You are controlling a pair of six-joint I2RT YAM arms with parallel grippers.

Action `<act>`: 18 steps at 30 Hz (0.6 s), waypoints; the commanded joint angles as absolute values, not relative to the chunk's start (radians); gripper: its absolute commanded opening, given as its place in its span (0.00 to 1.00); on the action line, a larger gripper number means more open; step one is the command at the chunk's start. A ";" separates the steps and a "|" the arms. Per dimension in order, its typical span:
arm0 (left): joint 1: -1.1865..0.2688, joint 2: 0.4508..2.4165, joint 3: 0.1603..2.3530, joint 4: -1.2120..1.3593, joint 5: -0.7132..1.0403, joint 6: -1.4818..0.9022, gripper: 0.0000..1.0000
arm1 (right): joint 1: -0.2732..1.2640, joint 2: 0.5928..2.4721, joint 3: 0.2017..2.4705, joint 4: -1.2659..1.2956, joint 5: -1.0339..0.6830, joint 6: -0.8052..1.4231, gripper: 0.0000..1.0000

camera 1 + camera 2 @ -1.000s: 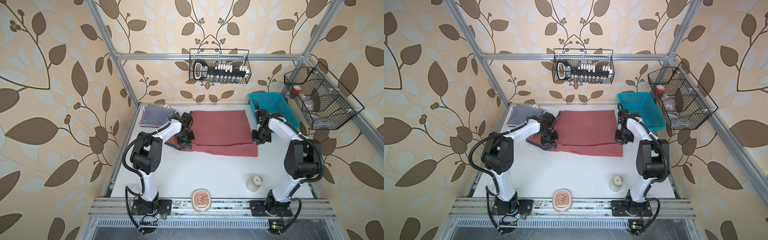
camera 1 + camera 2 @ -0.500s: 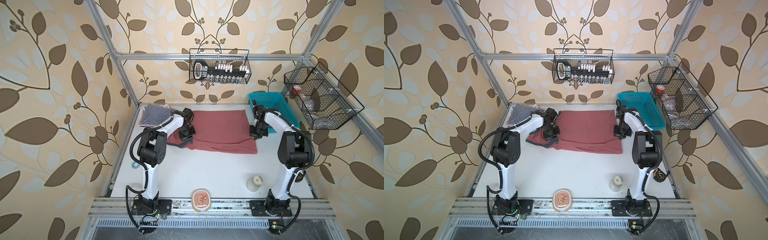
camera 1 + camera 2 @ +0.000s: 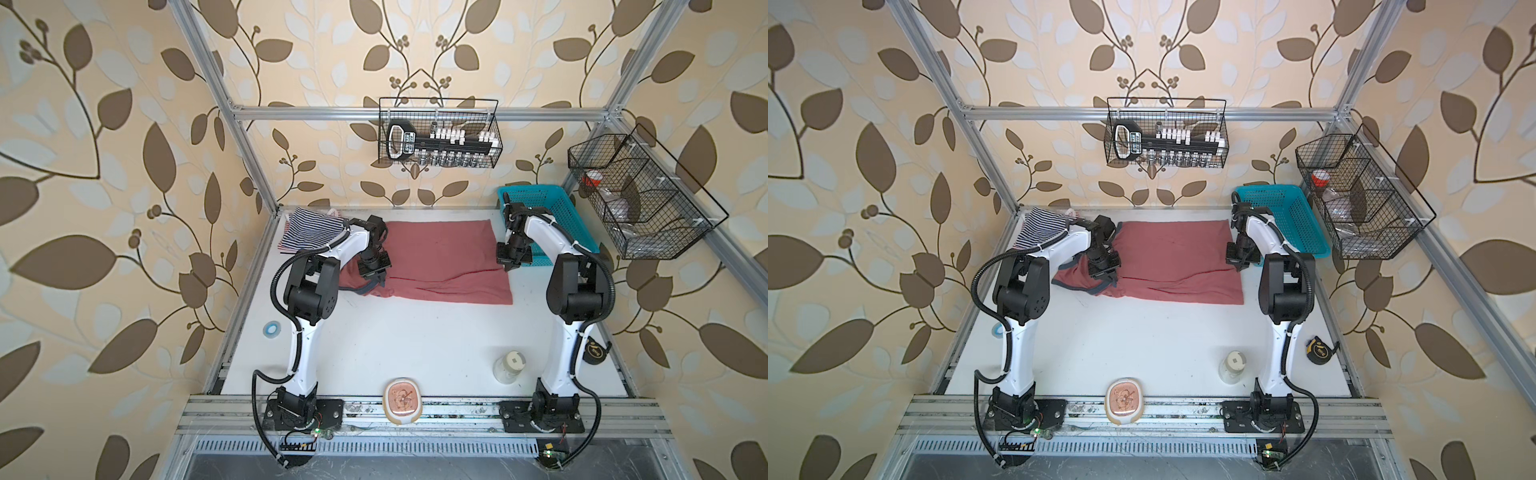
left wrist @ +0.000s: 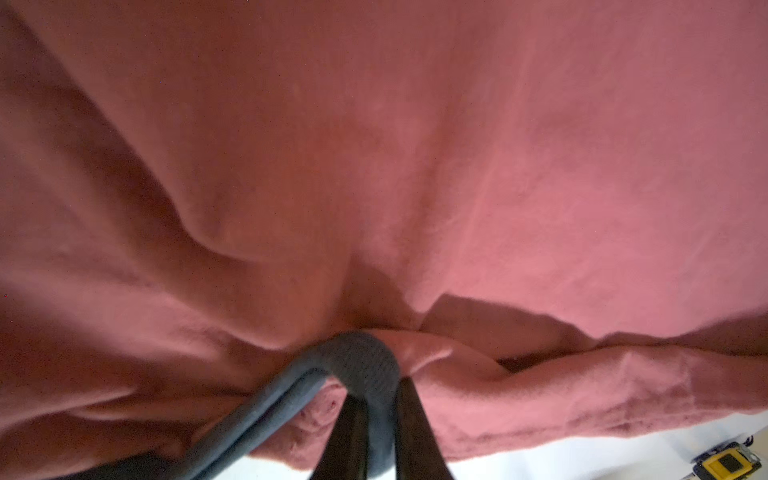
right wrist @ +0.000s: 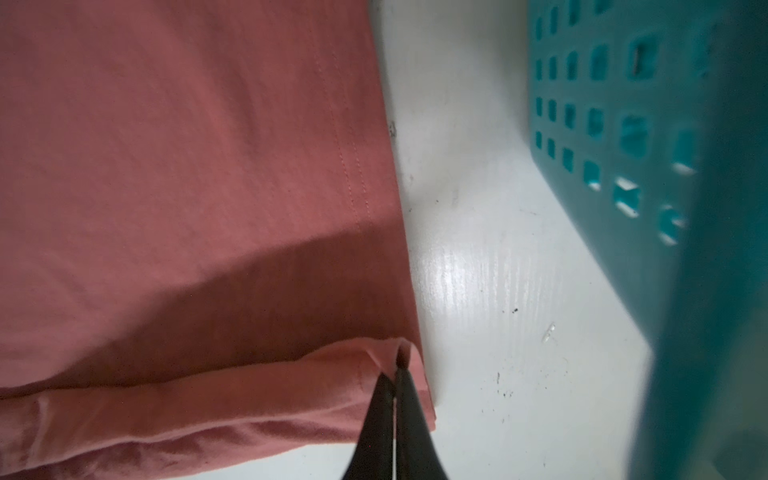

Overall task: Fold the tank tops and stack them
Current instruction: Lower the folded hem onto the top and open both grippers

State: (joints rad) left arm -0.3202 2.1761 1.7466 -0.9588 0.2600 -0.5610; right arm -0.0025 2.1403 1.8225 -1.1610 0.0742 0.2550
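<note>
The dusty red tank top lies spread at the back middle of the table, its near edge doubled over in a loose fold. My left gripper is at its left end. In the left wrist view the dark trim fills the narrow gap between the jaws, and that gripper is just opening. My right gripper is at the right end. In the right wrist view that gripper is shut on a pinch of the red fabric. The navy-and-white striped tank top lies crumpled in the back left corner.
A teal basket stands at the back right, close to my right arm. Wire baskets hang on the back wall and the right wall. A jar, a round dish, a blue tape roll and a tape measure lie nearer the front.
Both arms have swung their elbows in towards the back. The grippers stay at the red top's two ends, and its near edge has drawn back a little.
</note>
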 commanded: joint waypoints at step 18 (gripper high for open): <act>-0.221 2.130 1.853 -0.932 0.251 -0.679 0.47 | -0.012 2.176 1.925 -1.143 -0.024 0.250 0.30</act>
State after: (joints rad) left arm -0.2237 2.1838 1.8107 -0.9016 0.3031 -0.6720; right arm -0.0097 2.2452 1.9560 -1.1599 -0.0013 0.2550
